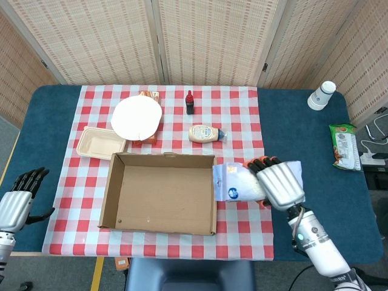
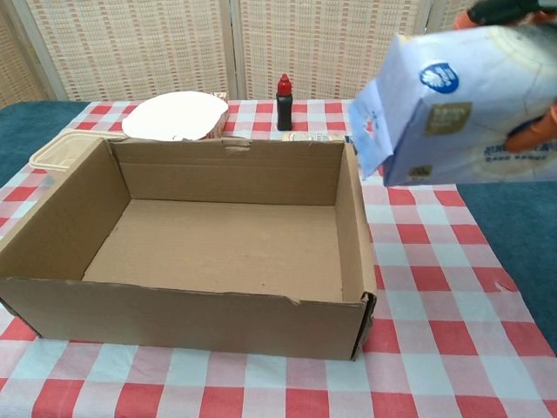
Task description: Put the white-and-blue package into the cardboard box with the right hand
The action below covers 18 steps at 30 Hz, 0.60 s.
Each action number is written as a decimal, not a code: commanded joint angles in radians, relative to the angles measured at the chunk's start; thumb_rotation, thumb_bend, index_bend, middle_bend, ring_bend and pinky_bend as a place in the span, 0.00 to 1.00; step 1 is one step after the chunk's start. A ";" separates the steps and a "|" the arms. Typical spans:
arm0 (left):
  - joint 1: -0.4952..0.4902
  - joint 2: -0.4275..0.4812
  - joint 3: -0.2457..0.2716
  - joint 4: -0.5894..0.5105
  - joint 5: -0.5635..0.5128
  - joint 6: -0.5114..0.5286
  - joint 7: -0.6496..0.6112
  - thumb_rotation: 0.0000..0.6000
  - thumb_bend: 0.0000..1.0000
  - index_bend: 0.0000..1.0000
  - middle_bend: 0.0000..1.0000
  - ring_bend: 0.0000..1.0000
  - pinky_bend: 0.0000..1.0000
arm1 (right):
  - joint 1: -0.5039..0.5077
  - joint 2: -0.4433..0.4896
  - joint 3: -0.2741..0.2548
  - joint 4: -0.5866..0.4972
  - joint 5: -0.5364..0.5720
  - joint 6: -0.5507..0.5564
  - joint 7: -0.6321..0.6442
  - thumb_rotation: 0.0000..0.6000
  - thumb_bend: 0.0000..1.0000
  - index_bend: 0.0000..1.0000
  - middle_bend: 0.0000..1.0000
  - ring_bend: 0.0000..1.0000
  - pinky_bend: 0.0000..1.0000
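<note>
- The desk (image 1: 303, 139) is carrying a red-checked cloth (image 1: 242, 121) across its middle.
- The cardboard box (image 1: 112, 200) is sitting open on the cloth.
- The white-and-blue package (image 1: 239, 182) is hanging in the air just beside the box's right wall.
- The right robot hand (image 1: 280, 187) is grasping that package, fingers wrapped over it.
- The left robot hand (image 1: 21, 197) is hovering off the desk's left edge, released, fingers apart.
</note>
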 commanded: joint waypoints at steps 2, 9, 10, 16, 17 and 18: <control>-0.003 0.002 0.004 -0.002 0.002 -0.009 -0.006 1.00 0.21 0.00 0.00 0.00 0.07 | 0.170 -0.127 0.086 -0.083 0.118 0.002 -0.215 1.00 0.00 0.42 0.32 0.28 0.42; 0.001 0.017 0.004 -0.004 0.008 0.002 -0.045 1.00 0.21 0.00 0.00 0.00 0.07 | 0.410 -0.442 0.171 0.024 0.366 0.071 -0.417 1.00 0.00 0.42 0.32 0.28 0.42; 0.002 0.019 0.004 -0.004 0.008 0.001 -0.052 1.00 0.21 0.00 0.00 0.00 0.07 | 0.435 -0.477 0.178 0.045 0.389 0.078 -0.429 1.00 0.00 0.42 0.32 0.28 0.42; 0.002 0.028 0.005 0.003 0.006 -0.006 -0.077 1.00 0.21 0.00 0.00 0.00 0.07 | 0.547 -0.651 0.194 0.183 0.464 0.106 -0.454 1.00 0.00 0.42 0.32 0.28 0.42; 0.002 0.029 0.005 0.004 0.006 -0.006 -0.081 1.00 0.21 0.00 0.00 0.00 0.07 | 0.557 -0.668 0.194 0.201 0.469 0.108 -0.453 1.00 0.00 0.42 0.32 0.28 0.42; 0.002 0.031 0.005 0.004 0.006 -0.006 -0.090 1.00 0.21 0.00 0.00 0.00 0.07 | 0.569 -0.686 0.195 0.224 0.476 0.110 -0.450 1.00 0.00 0.42 0.32 0.28 0.42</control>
